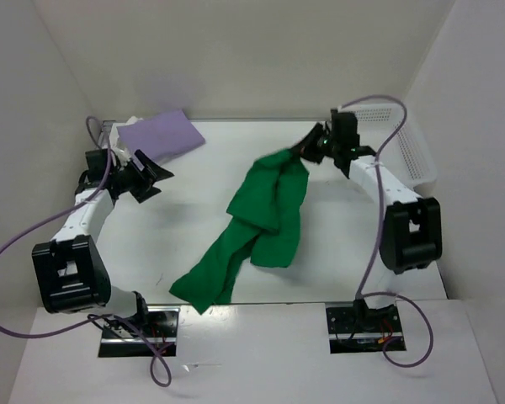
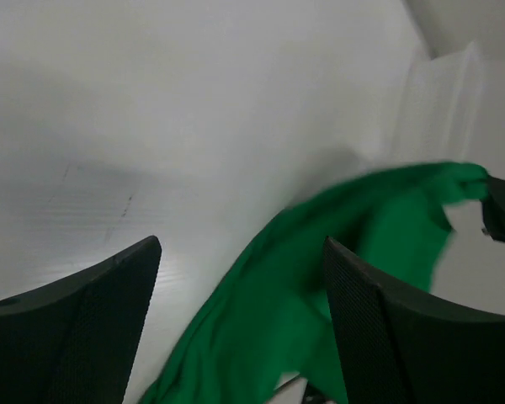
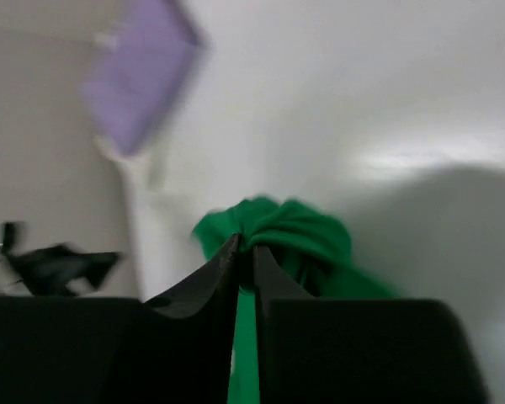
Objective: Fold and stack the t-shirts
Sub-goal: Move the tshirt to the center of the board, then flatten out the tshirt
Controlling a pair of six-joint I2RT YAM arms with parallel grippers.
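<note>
A crumpled green t-shirt [image 1: 261, 223] lies stretched across the table from the near left to the far right. My right gripper [image 1: 301, 151] is shut on its far end and holds that end lifted; the wrist view shows the fabric [image 3: 278, 231] bunched between the closed fingers [image 3: 223, 265]. A folded lavender t-shirt [image 1: 160, 135] lies at the far left corner and shows in the right wrist view [image 3: 143, 71]. My left gripper [image 1: 151, 178] is open and empty, just in front of the lavender shirt, facing the green shirt [image 2: 320, 286].
A white mesh basket [image 1: 408, 143] stands at the far right edge, behind my right arm. White walls enclose the table on three sides. Bare table surface [image 1: 185, 227] lies between my left arm and the green shirt.
</note>
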